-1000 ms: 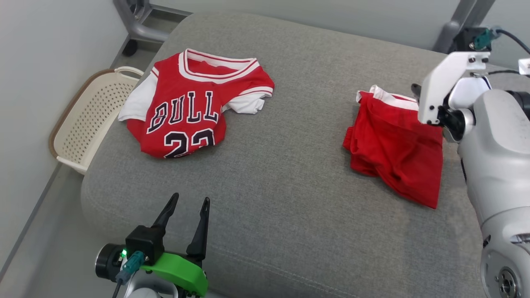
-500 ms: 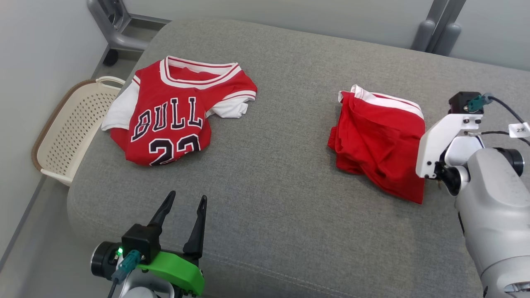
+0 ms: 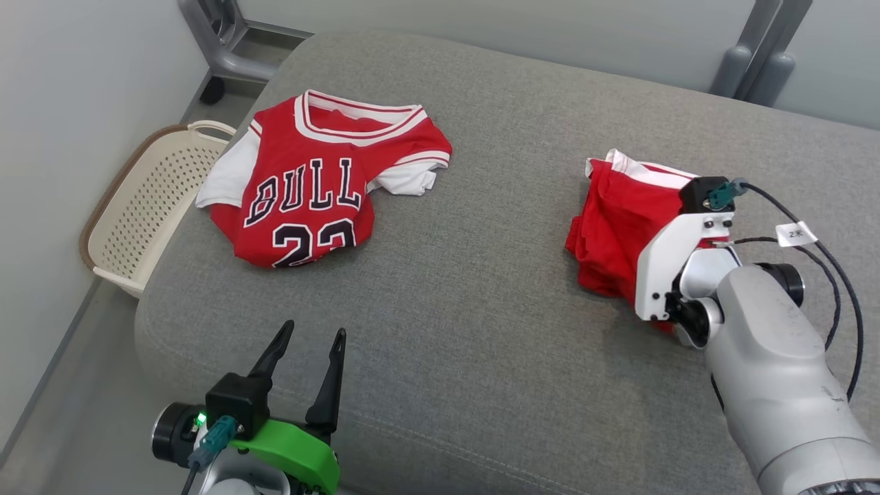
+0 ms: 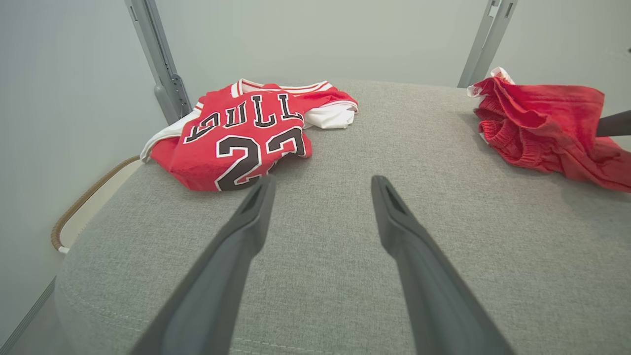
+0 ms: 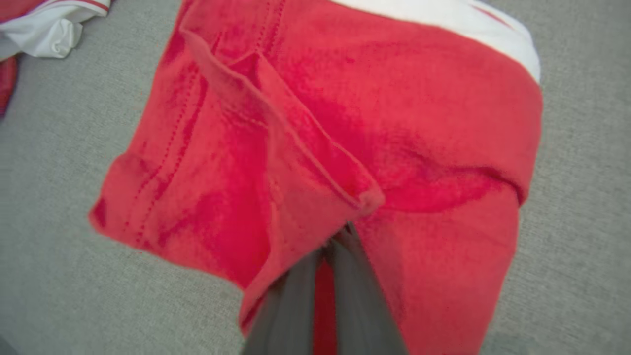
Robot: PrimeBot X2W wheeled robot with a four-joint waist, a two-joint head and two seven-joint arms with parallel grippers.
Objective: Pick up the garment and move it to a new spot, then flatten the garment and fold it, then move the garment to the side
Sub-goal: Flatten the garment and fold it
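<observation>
The garment, a pair of red shorts [image 3: 612,220] with a white waistband, lies crumpled on the right of the grey cushion [image 3: 467,309]. In the right wrist view my right gripper [image 5: 340,236] is shut on a fold of the shorts [image 5: 345,123] at their near edge. The white right wrist bracket [image 3: 670,265] covers that edge in the head view. The left wrist view shows the shorts [image 4: 537,123] with a dark right finger [image 4: 613,123] against them. My left gripper [image 3: 315,331] [image 4: 323,183] stands open over the cushion's front, holding nothing.
A red jersey [image 3: 309,192] [image 4: 241,138] with white sleeves lies on the cushion's far left. A cream perforated basket [image 3: 137,206] sits on the floor beside the cushion's left edge. Grey metal frame legs [image 3: 220,41] stand behind the cushion.
My right arm has come from the shorts' far right corner to their near edge, and its gripper has shut on the cloth. The head camera shifted. The left gripper stayed put.
</observation>
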